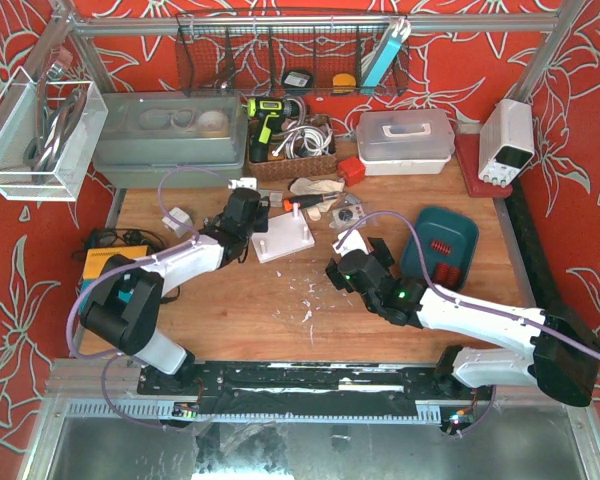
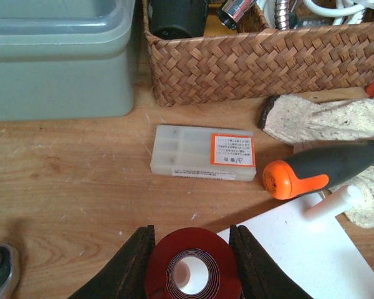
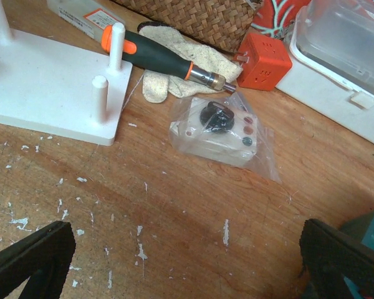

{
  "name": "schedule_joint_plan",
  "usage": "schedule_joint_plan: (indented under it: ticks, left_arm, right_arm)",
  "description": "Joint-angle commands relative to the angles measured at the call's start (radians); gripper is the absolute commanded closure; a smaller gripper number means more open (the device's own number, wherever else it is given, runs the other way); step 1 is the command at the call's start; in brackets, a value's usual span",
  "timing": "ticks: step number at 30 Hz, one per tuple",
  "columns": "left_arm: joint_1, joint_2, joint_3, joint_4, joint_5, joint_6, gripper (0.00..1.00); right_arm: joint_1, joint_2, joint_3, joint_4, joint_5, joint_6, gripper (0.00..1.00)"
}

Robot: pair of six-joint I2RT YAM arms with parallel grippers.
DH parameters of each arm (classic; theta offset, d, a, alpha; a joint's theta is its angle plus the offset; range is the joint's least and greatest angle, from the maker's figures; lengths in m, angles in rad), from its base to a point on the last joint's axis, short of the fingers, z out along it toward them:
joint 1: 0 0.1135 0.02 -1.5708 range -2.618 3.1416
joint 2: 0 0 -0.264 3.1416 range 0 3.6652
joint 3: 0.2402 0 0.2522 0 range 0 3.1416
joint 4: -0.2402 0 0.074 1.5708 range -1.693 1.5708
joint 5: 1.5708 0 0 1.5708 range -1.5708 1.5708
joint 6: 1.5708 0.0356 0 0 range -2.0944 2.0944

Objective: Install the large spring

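Observation:
My left gripper (image 2: 191, 265) is shut on a red ring-shaped roll (image 2: 199, 249) with tightly wound coils round its hole. It holds the roll at the near left corner of the white peg board (image 2: 311, 255), well above the table. Two white pegs stand on the board to the right. In the top view the left gripper (image 1: 250, 215) is at the board's (image 1: 285, 242) left edge. My right gripper (image 3: 187, 261) is wide open and empty over bare wood, right of the board (image 3: 43, 93); in the top view it (image 1: 345, 268) sits near the board's right corner.
An orange-handled screwdriver (image 2: 324, 168), a work glove (image 2: 324, 118) and a clear plastic case (image 2: 202, 152) lie behind the board. A wicker basket (image 2: 268, 56) and a grey bin (image 2: 56, 62) stand further back. A bagged white part (image 3: 221, 134), an orange cube (image 3: 263, 62) and a teal case (image 1: 440, 245) lie on the right.

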Motion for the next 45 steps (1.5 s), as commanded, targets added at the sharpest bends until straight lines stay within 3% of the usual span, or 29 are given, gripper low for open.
schedule_joint_plan:
  ticks: [1, 25, 35, 41, 45]
  left_arm:
    - [0.005, 0.054, 0.037, 0.016, -0.013, 0.012, 1.0]
    - [0.005, 0.003, 0.005, -0.029, -0.05, -0.001, 0.95]
    - [0.011, 0.086, 0.025, -0.007, -0.034, -0.004, 0.9]
    - [0.013, 0.093, 0.021, -0.024, -0.04, -0.023, 0.74]
    - [0.013, 0.074, 0.016, -0.042, -0.037, -0.039, 0.51]
  right_arm:
    - [-0.006, 0.003, 0.02, -0.009, 0.009, 0.004, 0.01]
    - [-0.015, 0.023, 0.028, -0.014, 0.003, 0.008, 0.01]
    - [-0.017, 0.026, 0.028, -0.015, 0.004, 0.007, 0.01]
    - [-0.018, 0.032, 0.031, -0.015, 0.001, 0.01, 0.01]
    - [-0.018, 0.034, 0.031, -0.015, 0.0, 0.011, 0.01]
